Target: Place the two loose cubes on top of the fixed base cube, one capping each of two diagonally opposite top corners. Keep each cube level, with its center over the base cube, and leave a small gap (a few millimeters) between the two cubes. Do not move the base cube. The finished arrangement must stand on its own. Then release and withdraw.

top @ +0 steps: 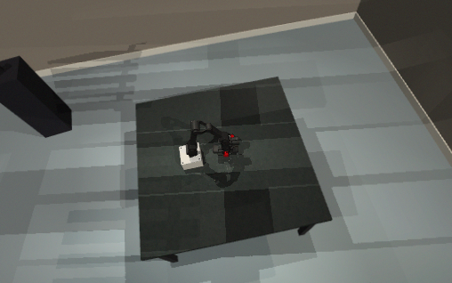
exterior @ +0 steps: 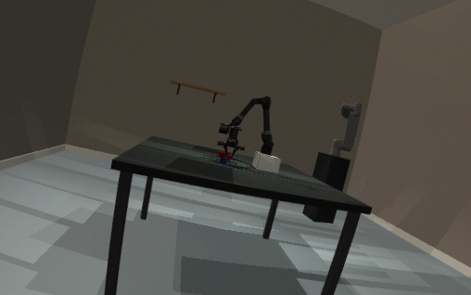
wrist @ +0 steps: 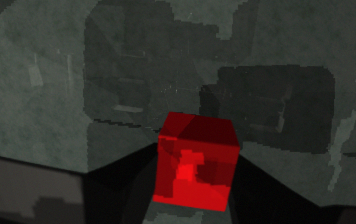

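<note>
My gripper (top: 226, 150) (exterior: 230, 154) (wrist: 195, 157) is low over the middle of the dark table (top: 267, 196) (exterior: 195, 178) and is shut on a red cube (wrist: 197, 167) (top: 226, 154). In the wrist view the cube sits between the two dark fingers, close to the table top. A second small red patch (top: 231, 135) (exterior: 222, 154) shows right beside the gripper. A blue cube (exterior: 223, 160) stands on the table just under and beside the fingers; the gripper hides it in the top view. I cannot tell whether the held cube touches the table.
The arm rises from a white base block (top: 191, 161) (exterior: 266, 162) on the table. A black cabinet (top: 31, 98) (exterior: 326, 185) stands on the floor beside the table, with a grey arm (exterior: 350, 125) on it. A wall shelf (exterior: 197, 88) hangs behind.
</note>
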You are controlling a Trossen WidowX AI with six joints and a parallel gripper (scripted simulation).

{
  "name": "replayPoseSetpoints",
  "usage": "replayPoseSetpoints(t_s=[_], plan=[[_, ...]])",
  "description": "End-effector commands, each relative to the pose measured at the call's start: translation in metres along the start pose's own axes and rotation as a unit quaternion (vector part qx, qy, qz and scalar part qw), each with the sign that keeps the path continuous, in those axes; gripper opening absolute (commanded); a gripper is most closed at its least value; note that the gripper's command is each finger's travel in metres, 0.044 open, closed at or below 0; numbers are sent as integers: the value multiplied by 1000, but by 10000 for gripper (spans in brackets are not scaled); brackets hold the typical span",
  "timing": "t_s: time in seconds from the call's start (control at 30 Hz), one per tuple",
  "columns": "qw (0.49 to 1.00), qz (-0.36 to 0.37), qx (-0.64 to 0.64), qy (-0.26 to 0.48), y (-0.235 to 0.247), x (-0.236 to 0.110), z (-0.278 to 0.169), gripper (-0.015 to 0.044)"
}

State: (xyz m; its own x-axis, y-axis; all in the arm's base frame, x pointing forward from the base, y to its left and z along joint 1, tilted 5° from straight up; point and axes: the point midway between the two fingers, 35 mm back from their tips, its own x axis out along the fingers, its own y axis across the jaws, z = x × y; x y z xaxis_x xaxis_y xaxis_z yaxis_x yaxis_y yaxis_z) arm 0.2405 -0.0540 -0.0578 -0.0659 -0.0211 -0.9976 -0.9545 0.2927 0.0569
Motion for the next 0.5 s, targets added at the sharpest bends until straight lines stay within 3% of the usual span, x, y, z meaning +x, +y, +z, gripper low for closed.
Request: replayPoseSetpoints(t_s=[0.0,0.47], plan=[[1000,-8,-2,2,-6,-15,0,105],[1000,-8,-1,2,-8,-58,0,105]])
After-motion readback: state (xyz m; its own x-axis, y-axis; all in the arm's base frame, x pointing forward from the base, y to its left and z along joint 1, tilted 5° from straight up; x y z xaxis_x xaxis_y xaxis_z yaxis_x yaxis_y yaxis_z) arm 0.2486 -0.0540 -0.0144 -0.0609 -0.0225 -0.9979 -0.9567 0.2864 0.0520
